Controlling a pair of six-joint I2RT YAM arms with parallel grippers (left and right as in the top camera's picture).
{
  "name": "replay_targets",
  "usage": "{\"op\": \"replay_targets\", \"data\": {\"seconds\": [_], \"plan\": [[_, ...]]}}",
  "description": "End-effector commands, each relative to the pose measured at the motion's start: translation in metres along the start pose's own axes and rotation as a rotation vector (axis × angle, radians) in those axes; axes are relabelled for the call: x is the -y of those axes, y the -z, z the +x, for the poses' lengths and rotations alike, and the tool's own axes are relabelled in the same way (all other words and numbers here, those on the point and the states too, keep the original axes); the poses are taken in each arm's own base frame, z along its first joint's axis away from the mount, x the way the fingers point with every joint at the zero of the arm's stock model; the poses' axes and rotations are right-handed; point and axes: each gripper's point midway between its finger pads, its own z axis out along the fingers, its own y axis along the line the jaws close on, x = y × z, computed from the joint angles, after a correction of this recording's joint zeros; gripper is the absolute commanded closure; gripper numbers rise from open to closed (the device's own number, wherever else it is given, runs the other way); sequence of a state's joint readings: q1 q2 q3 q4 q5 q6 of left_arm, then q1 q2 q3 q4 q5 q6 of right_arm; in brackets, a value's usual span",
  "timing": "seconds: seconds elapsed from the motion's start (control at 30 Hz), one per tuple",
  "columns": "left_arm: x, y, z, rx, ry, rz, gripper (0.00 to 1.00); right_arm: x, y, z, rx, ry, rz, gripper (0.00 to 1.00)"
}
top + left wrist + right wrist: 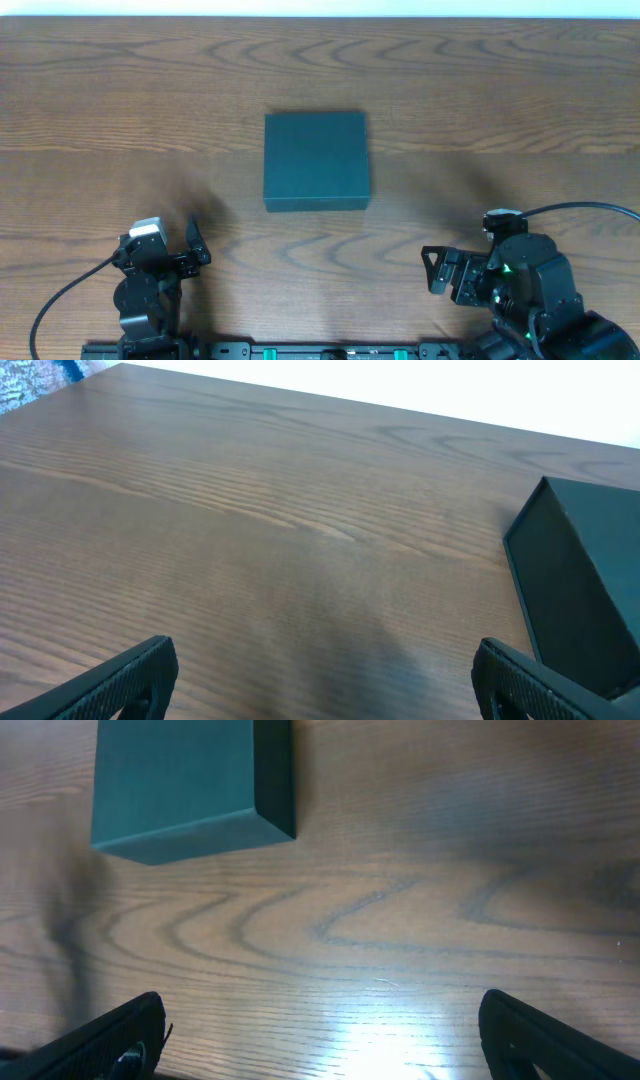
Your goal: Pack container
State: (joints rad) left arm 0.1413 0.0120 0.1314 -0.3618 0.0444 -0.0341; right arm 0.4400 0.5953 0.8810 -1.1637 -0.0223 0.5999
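Checking overhead first: container [316,161] sits closed, lid down, mid-counter [120,110], roughly square so no clear long axis; it lies ahead of both arms, well apart from each. Left claw [194,243] and right claw [437,271] rest near the front edge, either side of centre; neither is clearly nearer, approx. equal reach. No snack items visible on counter, so nothing to pack is in shot. Left wrist view: container at right edge of frame, i.e. ahead and to the right of the left claw; fingers [130,675] spread wide, released, nothing between. Right wrist view: container upper left, ahead-left of the right claw; fingers [115,1040] also spread, released, empty. Wrist views show side walls; overhead shows the lid top and the front wall.
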Motion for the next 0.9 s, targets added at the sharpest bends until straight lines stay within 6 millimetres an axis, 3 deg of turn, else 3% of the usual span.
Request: {"op": "replay_targets", "data": {"seconds": [0.0, 0.27, 0.4, 0.6, 0.77, 0.87], "plan": [[-0.005, -0.003, 0.008, -0.014, 0.016, -0.024, 0.05, 0.000, 0.000, 0.001, 0.000, -0.005, 0.002, 0.01], [-0.005, -0.003, 0.008, -0.013, 0.016, -0.024, 0.05, 0.000, 0.000, 0.001, 0.001, -0.005, 0.001, 0.01], [-0.005, -0.003, 0.008, -0.013, 0.016, -0.024, 0.05, 0.018, 0.004, -0.013, 0.087, 0.034, 0.105, 0.01], [-0.005, -0.003, 0.008, -0.013, 0.016, -0.024, 0.05, 0.019, 0.013, -0.022, 0.276, 0.246, 0.052, 0.01], [-0.005, -0.003, 0.008, -0.013, 0.016, -0.024, 0.05, 0.029, -0.005, -0.009, 0.345, 0.274, 0.021, 0.01], [-0.005, -0.003, 0.008, -0.013, 0.016, -0.024, 0.05, 0.036, -0.026, 0.006, 0.350, 0.274, 0.000, 0.01]]}}
